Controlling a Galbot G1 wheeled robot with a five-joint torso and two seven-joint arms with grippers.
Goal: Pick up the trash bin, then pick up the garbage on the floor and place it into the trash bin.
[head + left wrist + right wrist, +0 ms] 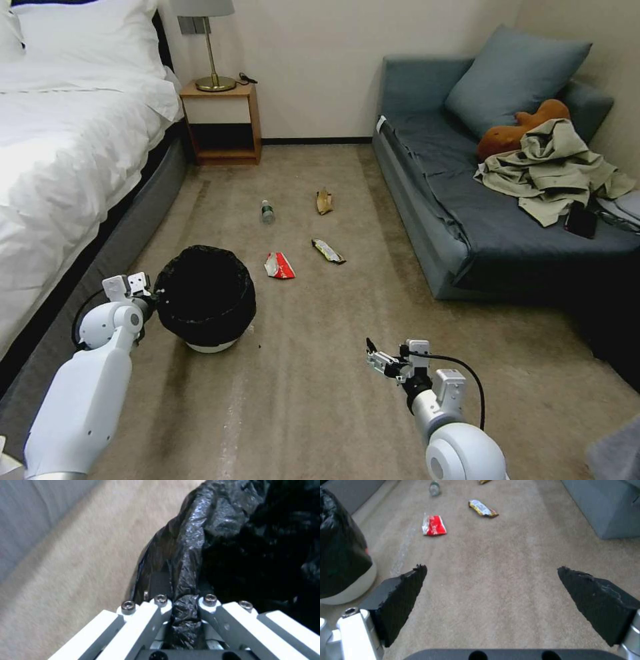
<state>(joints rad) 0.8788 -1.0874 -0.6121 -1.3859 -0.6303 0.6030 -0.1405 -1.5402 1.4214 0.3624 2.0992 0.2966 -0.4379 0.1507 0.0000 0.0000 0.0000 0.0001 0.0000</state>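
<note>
The trash bin (207,293) is a round white tub lined with a crinkly black bag, standing on the carpet near the bed. My left gripper (152,295) is shut on its near-left rim; the left wrist view shows black bag (186,555) pinched between the fingers (185,603). My right gripper (371,356) hangs open and empty over bare carpet (490,568), with the bin (340,555) to one side. The garbage lies beyond the bin: a red-and-white wrapper (280,265) (434,525), a yellow-and-dark wrapper (328,251) (482,508), a small bottle (267,212) (435,487) and a brown paper bag (324,201).
A white bed (67,153) runs along the left, with a wooden nightstand (223,123) and lamp at the far wall. On the right stands a grey-blue sofa (467,220) with a pillow and clothing. Open carpet lies between them.
</note>
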